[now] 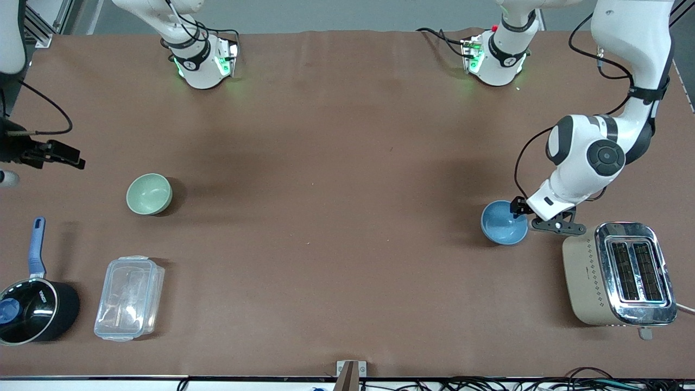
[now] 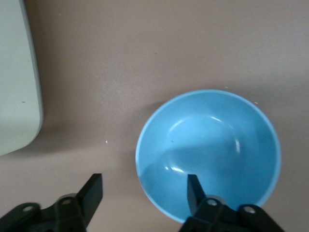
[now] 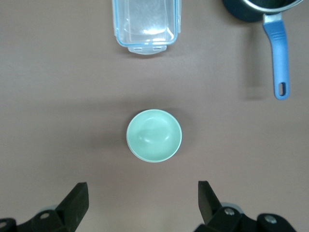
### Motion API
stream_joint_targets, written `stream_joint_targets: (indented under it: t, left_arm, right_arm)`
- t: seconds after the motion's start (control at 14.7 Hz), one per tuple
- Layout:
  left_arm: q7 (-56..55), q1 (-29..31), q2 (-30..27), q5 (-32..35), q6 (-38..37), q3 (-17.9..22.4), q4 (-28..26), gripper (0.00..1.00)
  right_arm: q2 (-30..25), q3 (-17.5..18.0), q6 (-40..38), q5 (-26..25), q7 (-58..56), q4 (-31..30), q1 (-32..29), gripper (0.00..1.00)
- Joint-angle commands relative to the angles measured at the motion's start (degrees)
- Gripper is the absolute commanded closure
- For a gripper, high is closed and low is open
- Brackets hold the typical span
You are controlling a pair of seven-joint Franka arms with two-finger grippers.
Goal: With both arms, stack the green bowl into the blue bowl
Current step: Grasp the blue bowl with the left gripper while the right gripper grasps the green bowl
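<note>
Green bowl [image 1: 149, 193] sits upright on the brown surface [image 1: 336, 179] toward the right arm's end, with a clear lidded container [image 1: 129, 297] and a black saucepan [image 1: 33, 310] nearer the front camera. Blue bowl [image 1: 504, 222] sits upright toward the left arm's end, just beside a toaster [image 1: 619, 273]; the two bowls are well apart. Left pincer [image 2: 145, 189] is low at the blue bowl, jaws wide, one finger above the bowl and the other above the surface beside it; no contact visible yet. Right pincer [image 3: 142, 198] hangs high above the surface near the green bowl, jaws wide, nothing held. Both bowls look small, rigid, smooth and glossy, likely light and somewhat slippery, and chippable if ceramic. Best hold is probably a rim pinch, one finger in and one out, squarely across the wall; a shallow or off-centre pinch would likely tip or spin the bowl. Equal sizes suggest a tight nest, so the green bowl needs to come down level and centred.
</note>
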Motion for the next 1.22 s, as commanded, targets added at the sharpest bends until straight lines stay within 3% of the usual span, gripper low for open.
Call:
stream_joint_targets:
  t: [0.0, 0.27, 0.48, 0.68, 0.88, 1.15]
  left_arm:
    - [-0.56, 1.57, 2.78, 1.39, 3.51, -0.14, 0.24, 0.41]
    - [-0.56, 1.92, 4.99, 1.3, 4.23, -0.23, 1.56, 0.76]
    - [-0.73, 2.01, 5.7, 0.69, 4.23, -0.31, 2.44, 0.99]
    - [-0.99, 1.75, 3.16, 0.42, 3.09, -1.54, 2.44, 1.0]
    - [-5.36, 1.75, 1.92, -0.02, 0.36, -8.11, 3.23, 1.0]
    - [-23.37, -3.15, 3.84, 0.07, -4.63, -16.12, 10.51, 1.0]
  right_arm:
    - [0.41, 0.49, 6.43, 3.38, -5.28, -7.34, -3.56, 0.0]
    - [9.09, 0.49, 8.63, 9.96, -15.55, -8.24, -7.6, 0.01]
    - [13.59, 0.49, 13.46, 11.13, -20.15, -9.2, -8.75, 0.01]
    - [17.46, 0.49, 18.03, 11.21, -22.34, -9.55, -9.02, 0.01]
    - [20.89, 0.75, 23.56, 11.3, -22.87, -9.55, -9.02, 0.01]
    - [23.44, 0.75, 24.37, 13.93, -23.4, -9.73, -9.02, 0.01]
